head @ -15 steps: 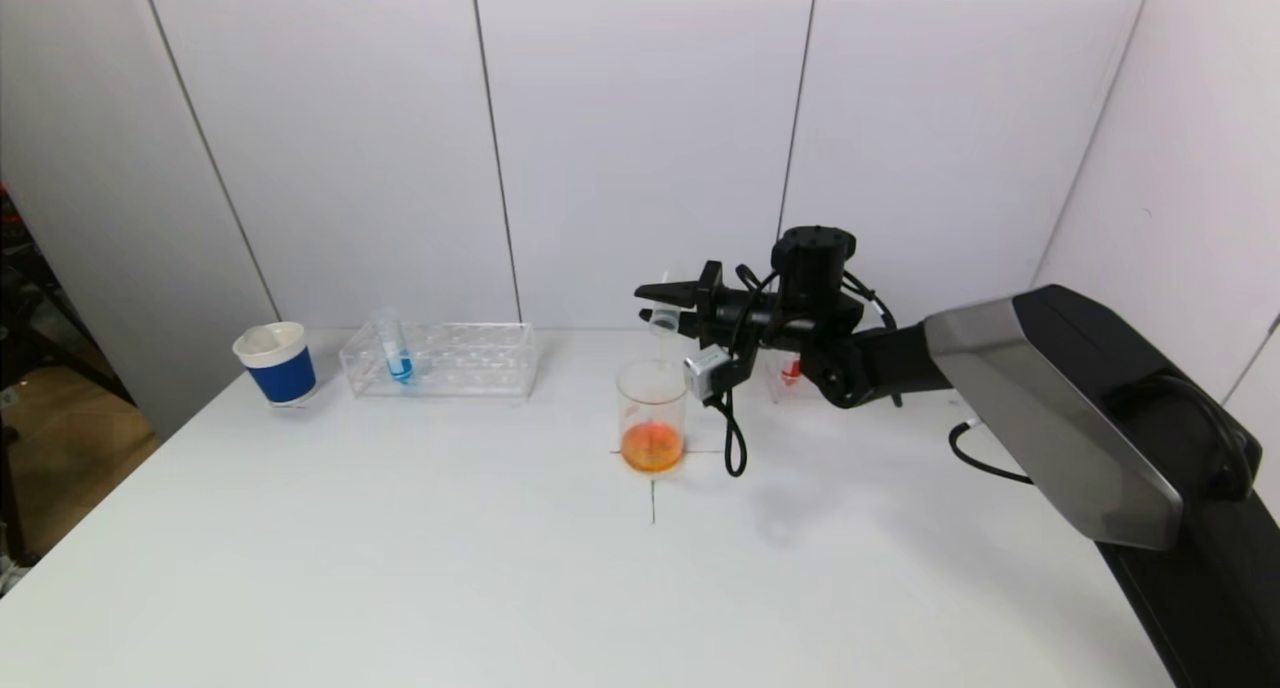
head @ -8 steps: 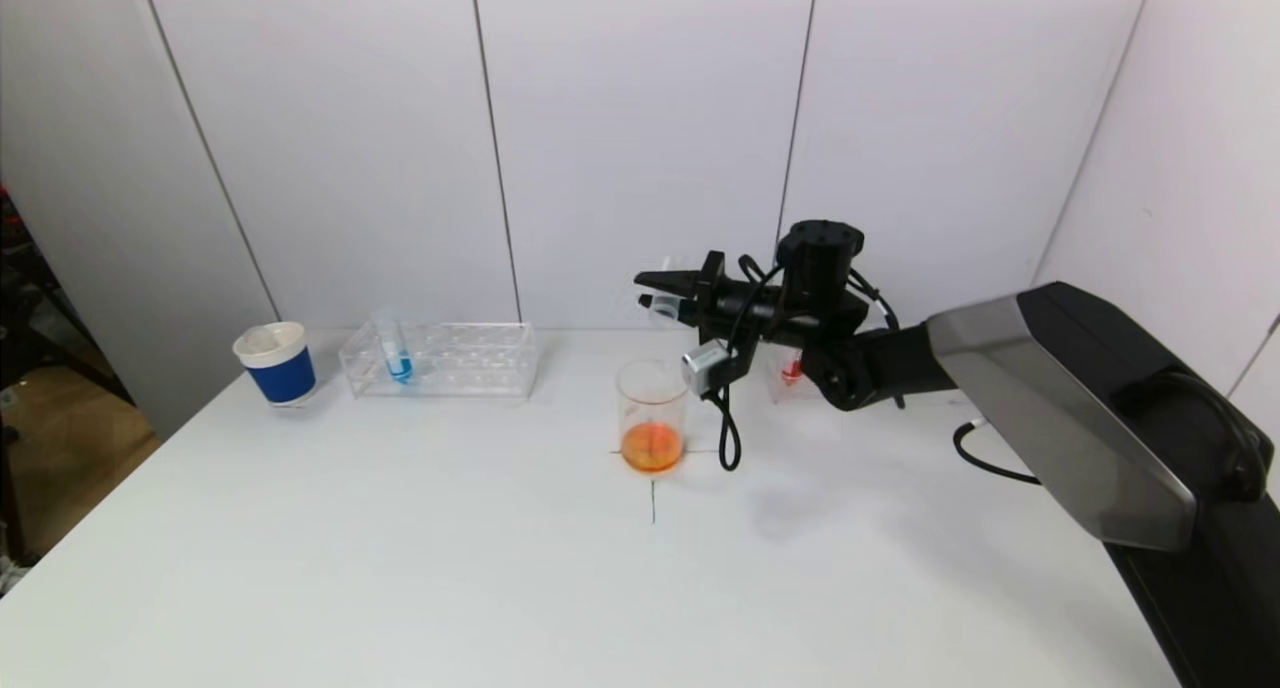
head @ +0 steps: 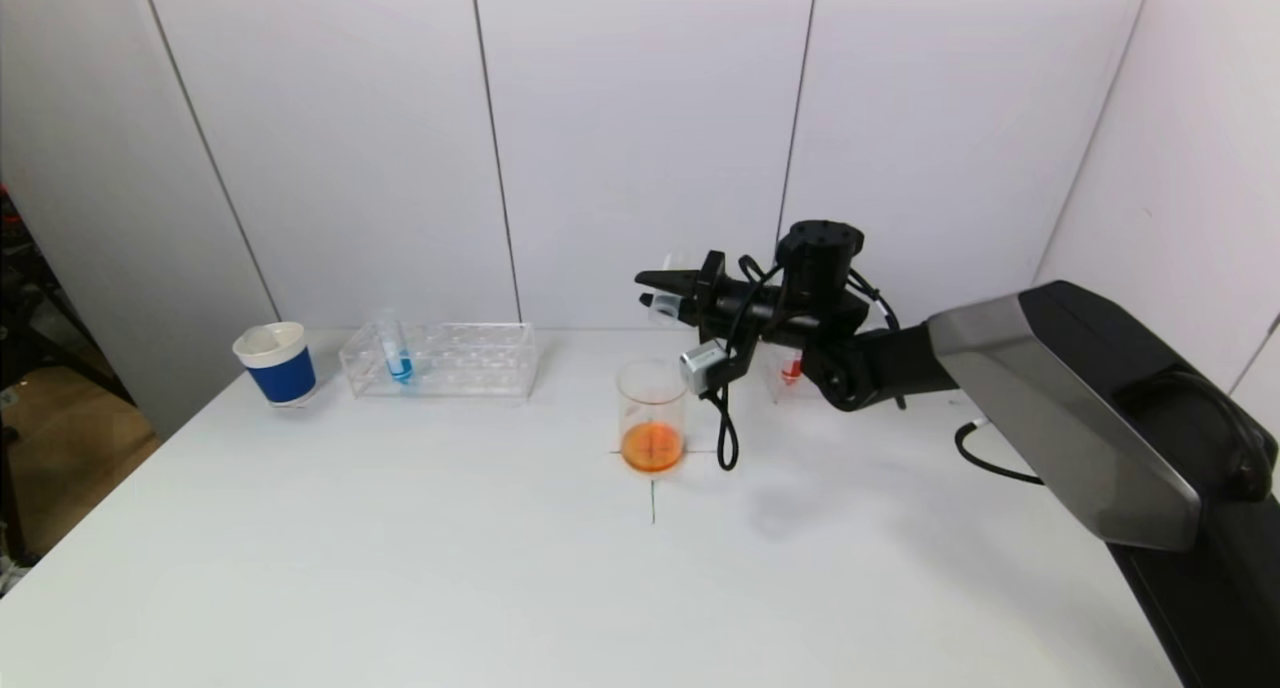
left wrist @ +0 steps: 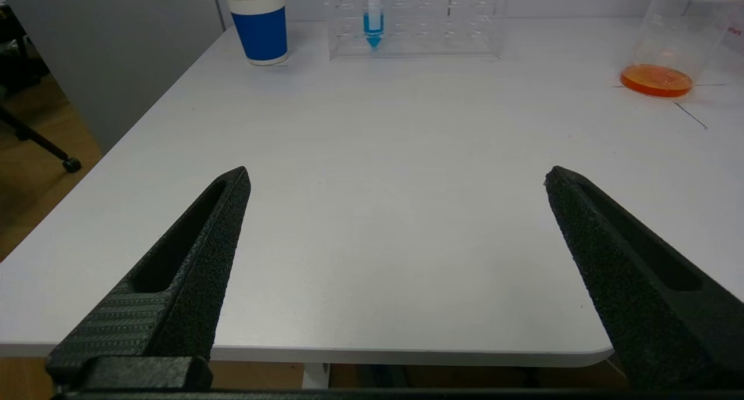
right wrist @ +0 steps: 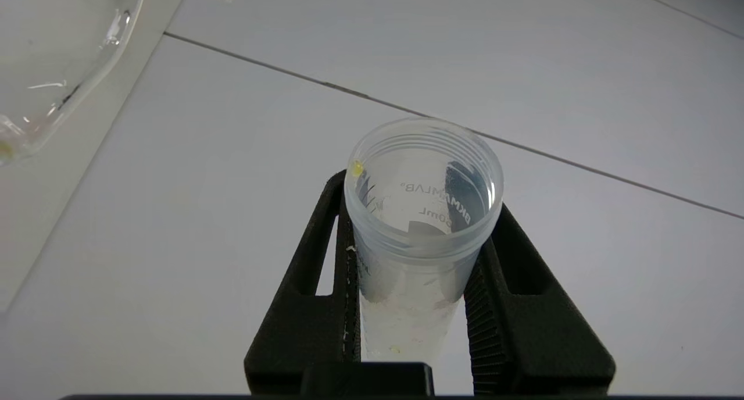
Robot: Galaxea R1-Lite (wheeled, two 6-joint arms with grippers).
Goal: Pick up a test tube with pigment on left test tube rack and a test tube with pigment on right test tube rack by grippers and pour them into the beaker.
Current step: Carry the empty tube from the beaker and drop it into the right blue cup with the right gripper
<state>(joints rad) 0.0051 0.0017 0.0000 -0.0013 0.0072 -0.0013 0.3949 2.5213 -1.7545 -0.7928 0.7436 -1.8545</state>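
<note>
My right gripper [head: 662, 294] is shut on a clear, emptied test tube [right wrist: 419, 225] and holds it tilted above the beaker [head: 652, 415]. The beaker stands at the table's middle with orange liquid at its bottom; it also shows in the left wrist view [left wrist: 668, 45]. The left rack [head: 440, 360] holds a tube with blue pigment [head: 396, 353], which also shows in the left wrist view [left wrist: 372, 17]. The right rack [head: 790, 372], with red pigment, is mostly hidden behind my right arm. My left gripper [left wrist: 395, 179] is open and empty, by the table's front edge.
A blue and white paper cup [head: 276, 363] stands at the far left, beside the left rack. A black cable [head: 728, 433] hangs from my right wrist next to the beaker. A wall panel closes the back and right side.
My right gripper has lifted the tube a little above the beaker and kept it tilted. The beaker, racks and left gripper have not moved.
</note>
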